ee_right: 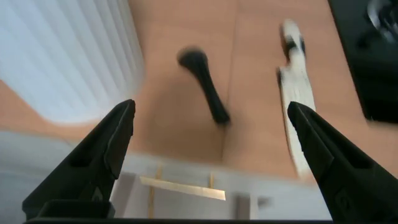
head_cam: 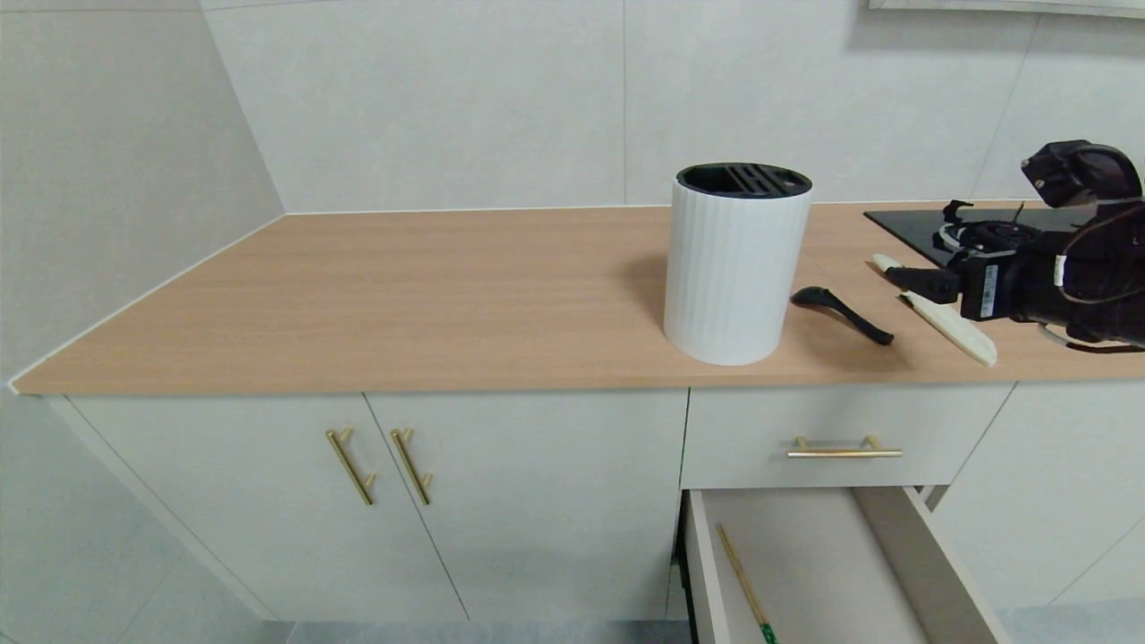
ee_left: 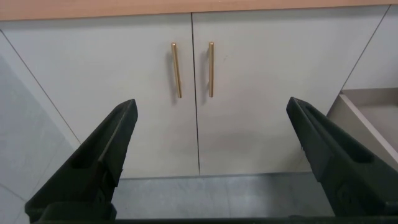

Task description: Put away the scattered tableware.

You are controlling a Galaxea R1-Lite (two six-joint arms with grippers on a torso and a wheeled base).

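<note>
Head view: on the wooden countertop stands a white ribbed holder with a black slotted top. Just beside it, toward my right, lies a black spoon, and next to that a pale knife-shaped utensil, near the edge of a black cooktop. My right claw hangs over the counter at that pale utensil, apart from the spoon. Below the counter edge a drawer with a brass handle is closed, and the drawer under it is pulled out, with a single chopstick lying in it along one side.

Left wrist view: my left claw is spread wide with nothing between its fingers, low in front of the pale cabinet doors and their two brass handles.

Right wrist view: my right claw's fingers are wide apart and hold nothing. Beneath them lie the spoon and the pale utensil, both flat on the wood, with the ribbed holder close to one finger.
</note>
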